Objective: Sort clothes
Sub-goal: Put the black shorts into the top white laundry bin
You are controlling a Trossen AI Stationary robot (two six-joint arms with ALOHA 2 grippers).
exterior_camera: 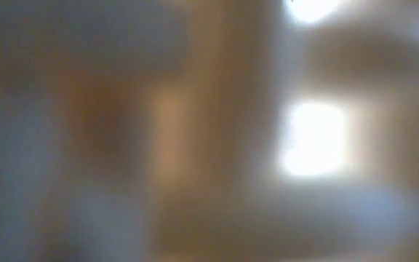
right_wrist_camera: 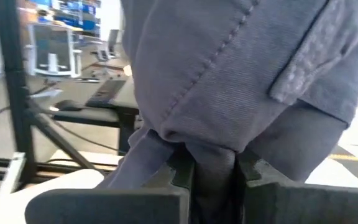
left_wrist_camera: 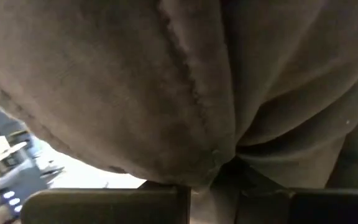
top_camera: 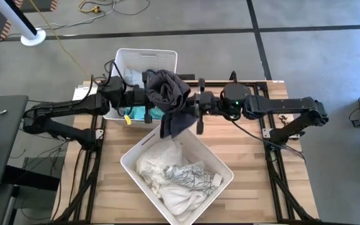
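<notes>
A dark grey garment is held up between the two bins, above the table. It is pinched by the left gripper on one side and by the right gripper on the other. White clothes lie in the near bin.

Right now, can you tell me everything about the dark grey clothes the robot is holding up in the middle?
The dark grey garment is soft, heavy-looking fabric with stitched seams and what looks like a belt loop, so it may be trousers. It hangs bunched and crumpled in the air between the two arms, above the gap between the two white bins, with one end drooping toward the nearer bin. The left hand pinches it from one side and the right hand grips a fold from the other.
</notes>
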